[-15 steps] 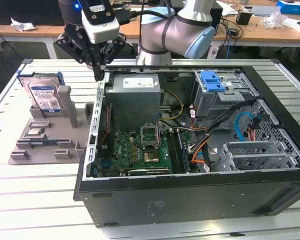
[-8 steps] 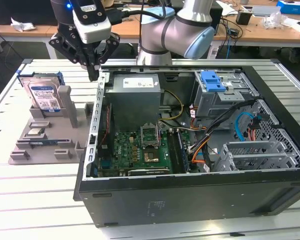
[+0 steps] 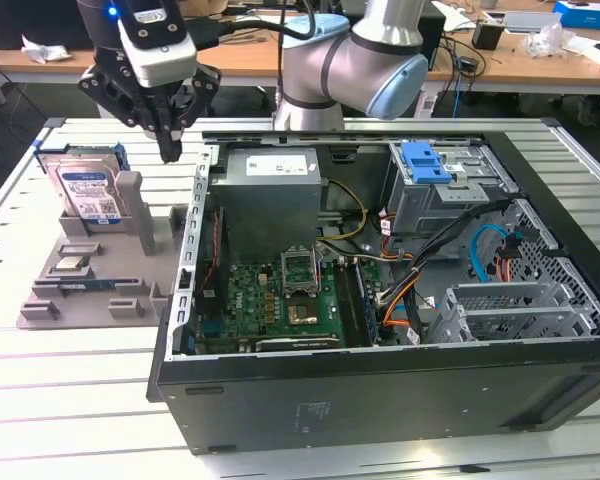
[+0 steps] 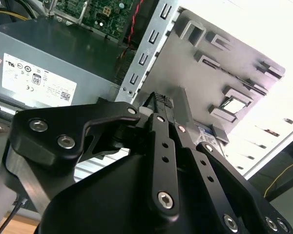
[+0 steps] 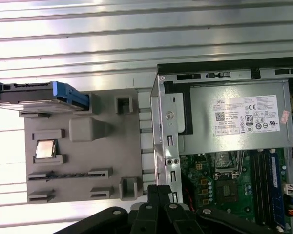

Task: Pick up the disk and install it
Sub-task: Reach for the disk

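Observation:
The disk [image 3: 85, 188] stands upright in a slot at the far end of a grey fixture [image 3: 80, 292], at the exterior view's left. It is silver with a white-and-blue label and a blue bracket around it. The first wrist view looks down on the disk [image 5: 39, 92] edge-on. My gripper [image 3: 168, 148] hangs above the fixture, between the disk and the open computer case [image 3: 380, 390], a short way to the disk's right and touching neither. Its black fingers are pressed together with nothing between them, as seen on the gripper [image 4: 162, 100] up close and the gripper [image 5: 158, 191] from above.
A processor chip [image 5: 45, 149] and a memory stick [image 5: 63, 175] lie on the fixture. Inside the case are the power supply [image 3: 270, 195], the motherboard [image 3: 280, 300] and a grey drive cage [image 3: 460, 195] topped by a blue clip [image 3: 425, 162]. The arm's base [image 3: 330, 70] stands behind.

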You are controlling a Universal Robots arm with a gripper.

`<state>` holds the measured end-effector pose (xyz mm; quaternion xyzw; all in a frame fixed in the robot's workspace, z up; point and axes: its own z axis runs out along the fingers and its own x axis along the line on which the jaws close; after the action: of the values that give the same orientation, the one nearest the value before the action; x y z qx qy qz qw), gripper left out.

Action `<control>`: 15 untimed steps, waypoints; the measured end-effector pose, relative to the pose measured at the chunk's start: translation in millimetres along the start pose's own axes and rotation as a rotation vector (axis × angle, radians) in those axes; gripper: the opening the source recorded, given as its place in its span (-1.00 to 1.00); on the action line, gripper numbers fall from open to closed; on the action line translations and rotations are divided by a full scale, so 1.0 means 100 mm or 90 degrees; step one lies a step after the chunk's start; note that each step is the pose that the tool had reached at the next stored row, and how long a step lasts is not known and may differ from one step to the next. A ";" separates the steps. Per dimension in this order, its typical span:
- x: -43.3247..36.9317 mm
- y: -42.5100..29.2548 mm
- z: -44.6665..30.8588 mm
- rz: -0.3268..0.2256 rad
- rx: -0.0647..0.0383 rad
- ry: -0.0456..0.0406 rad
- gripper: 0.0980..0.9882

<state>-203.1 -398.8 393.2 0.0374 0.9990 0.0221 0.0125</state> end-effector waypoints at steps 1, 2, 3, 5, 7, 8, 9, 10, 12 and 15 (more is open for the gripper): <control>0.014 -0.001 0.000 0.000 0.000 0.0000 -0.98; 0.037 -0.003 -0.001 0.000 0.000 0.0000 -0.98; 0.053 -0.004 -0.001 0.000 0.000 0.0000 -0.98; 0.088 -0.006 -0.002 0.000 0.000 0.0000 -0.98; 0.129 -0.010 -0.003 0.000 0.000 0.0000 -0.98; 0.144 -0.011 -0.003 0.000 0.000 0.0000 -0.98; 0.159 -0.012 -0.004 0.000 0.000 0.0000 -0.98; 0.174 -0.013 -0.004 0.000 0.000 0.0000 -0.98; 0.205 -0.015 -0.005 0.000 0.000 0.0000 -0.98; 0.259 -0.019 -0.006 0.000 0.000 0.0000 -0.98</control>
<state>-229.0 -398.9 393.1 0.0374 0.9990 0.0221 0.0125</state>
